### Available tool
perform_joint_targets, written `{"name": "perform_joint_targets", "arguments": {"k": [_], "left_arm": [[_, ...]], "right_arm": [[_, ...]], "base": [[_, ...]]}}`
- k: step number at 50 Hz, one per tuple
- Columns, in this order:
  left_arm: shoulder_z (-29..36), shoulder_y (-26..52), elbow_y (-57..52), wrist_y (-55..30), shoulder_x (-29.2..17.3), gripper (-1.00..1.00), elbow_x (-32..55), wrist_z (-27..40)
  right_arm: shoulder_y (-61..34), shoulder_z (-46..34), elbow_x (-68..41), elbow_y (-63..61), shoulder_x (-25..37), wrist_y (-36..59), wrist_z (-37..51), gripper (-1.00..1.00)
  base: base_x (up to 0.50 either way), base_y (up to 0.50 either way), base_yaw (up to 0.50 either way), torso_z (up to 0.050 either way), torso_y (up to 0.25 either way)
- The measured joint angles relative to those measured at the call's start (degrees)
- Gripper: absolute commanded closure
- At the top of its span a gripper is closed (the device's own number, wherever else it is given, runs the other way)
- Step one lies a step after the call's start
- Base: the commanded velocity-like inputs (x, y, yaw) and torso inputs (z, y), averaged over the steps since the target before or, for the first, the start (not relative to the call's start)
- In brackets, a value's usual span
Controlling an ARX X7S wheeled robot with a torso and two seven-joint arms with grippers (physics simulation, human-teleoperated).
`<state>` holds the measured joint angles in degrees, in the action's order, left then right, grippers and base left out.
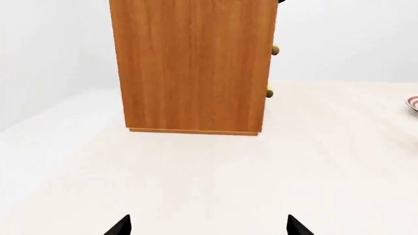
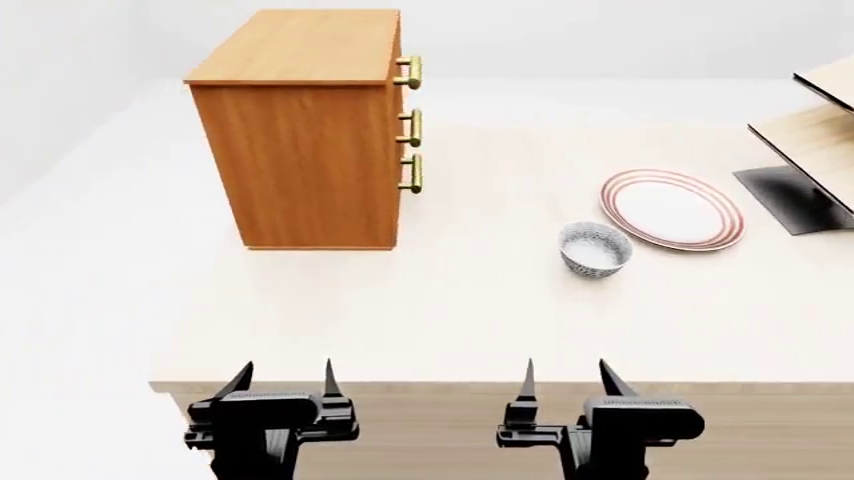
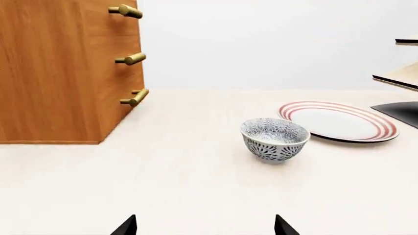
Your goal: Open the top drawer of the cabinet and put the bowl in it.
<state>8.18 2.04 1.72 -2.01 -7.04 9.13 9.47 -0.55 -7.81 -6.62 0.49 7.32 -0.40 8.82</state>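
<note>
The orange-brown cabinet (image 2: 304,135) stands at the back left of the table, its three drawers facing right. The top drawer is closed; its brass handle (image 2: 410,71) sticks out at the cabinet's upper right, and also shows in the right wrist view (image 3: 125,10). The blue-speckled bowl (image 2: 594,248) sits upright on the table right of the cabinet, also in the right wrist view (image 3: 275,139). My left gripper (image 2: 284,378) and right gripper (image 2: 566,377) hover at the table's near edge, both open and empty, far from cabinet and bowl. The left wrist view shows the cabinet's side (image 1: 193,68).
A red-ringed white plate (image 2: 671,208) lies just right of and behind the bowl. A tilted pale-wood rack (image 2: 814,130) on a dark base stands at the far right. The pale table (image 2: 441,300) has its front edge just ahead of my grippers.
</note>
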Motion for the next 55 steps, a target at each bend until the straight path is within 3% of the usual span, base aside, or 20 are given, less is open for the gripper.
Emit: {"name": "perform_joint_targets", "arguments": {"k": [9, 27, 34, 42, 48, 55], "left_arm": [[0.33, 0.06, 0.10, 0.15, -0.31, -1.00, 0.49, 0.45], [-1.64, 3.80, 1.40, -0.09, -1.41, -1.00, 1.52, 3.24], [-6.32, 16.28, 9.61, -0.48, -3.80, -1.00, -0.05, 8.99], [-9.13, 38.36, 39.08, 7.92, -8.26, -1.00, -4.93, 17.38], [-10.13, 49.66, 54.46, 9.88, -11.03, -1.00, -7.02, 21.86], [-11.08, 56.86, 63.88, 9.35, -13.17, -1.00, -7.95, 24.50]], "right_arm": [[-0.07, -0.42, -0.60, 0.25, 0.30, -0.19, 0.24, -1.00], [-0.23, -1.23, -2.04, 0.62, 0.85, -0.58, 0.19, -1.00], [0.06, -1.56, -2.58, -0.54, 1.31, -0.37, 0.16, -1.00], [0.78, -1.02, -4.10, -7.80, 3.24, 3.30, 0.71, -1.00], [-4.25, 1.09, -7.13, -19.38, 7.29, 15.34, 2.16, -1.00], [-22.59, 1.47, -9.83, -24.99, 12.86, 33.60, 3.11, -1.00]], "base": [[0.00, 0.48, 0.00, 0.000, 0.000], [0.00, 0.00, 0.00, 0.000, 0.000], [0.00, 0.00, 0.00, 0.000, 0.000], [0.00, 0.00, 0.00, 0.000, 0.000], [0.00, 0.00, 0.00, 0.000, 0.000], [0.00, 0.00, 0.00, 0.000, 0.000]]}}
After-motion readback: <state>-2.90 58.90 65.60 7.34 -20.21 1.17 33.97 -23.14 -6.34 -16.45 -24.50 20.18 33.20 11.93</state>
